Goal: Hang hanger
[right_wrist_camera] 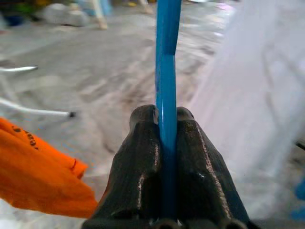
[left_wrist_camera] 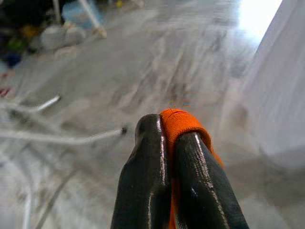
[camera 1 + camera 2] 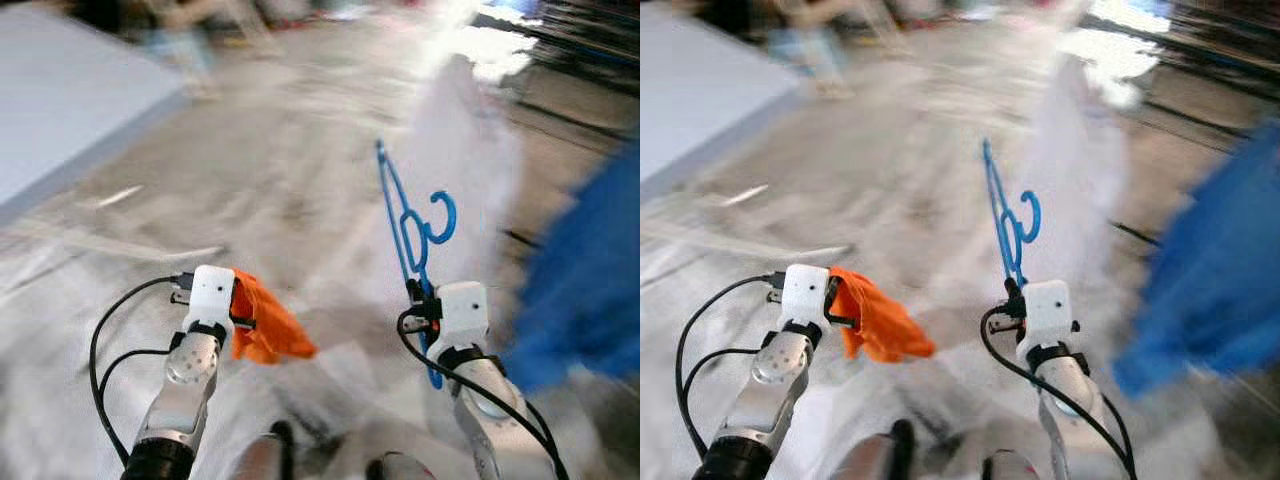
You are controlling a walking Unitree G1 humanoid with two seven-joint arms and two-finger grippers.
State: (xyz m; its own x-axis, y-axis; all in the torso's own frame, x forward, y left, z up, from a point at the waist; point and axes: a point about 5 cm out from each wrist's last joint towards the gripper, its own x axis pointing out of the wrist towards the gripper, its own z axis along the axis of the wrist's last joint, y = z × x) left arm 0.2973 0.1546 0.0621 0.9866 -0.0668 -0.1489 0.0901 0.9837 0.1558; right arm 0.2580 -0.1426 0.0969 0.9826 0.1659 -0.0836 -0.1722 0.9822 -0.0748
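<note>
Both my grippers are busy: right gripper (image 1: 167,119) clamped tight on the blue hanger (image 3: 405,225), left gripper (image 2: 167,131) pinching an orange cloth (image 3: 265,325) over blurry grey floor (image 3: 250,180).

We see our two silver arms (image 3: 185,385) with white wrist blocks (image 3: 211,292), looping black cables (image 3: 105,345), and glossy black fingers (image 2: 147,181).

Grey marbled floor (image 3: 300,180), blurred; thin white rods (image 2: 57,138) lying on it; clutter at far edge.
</note>
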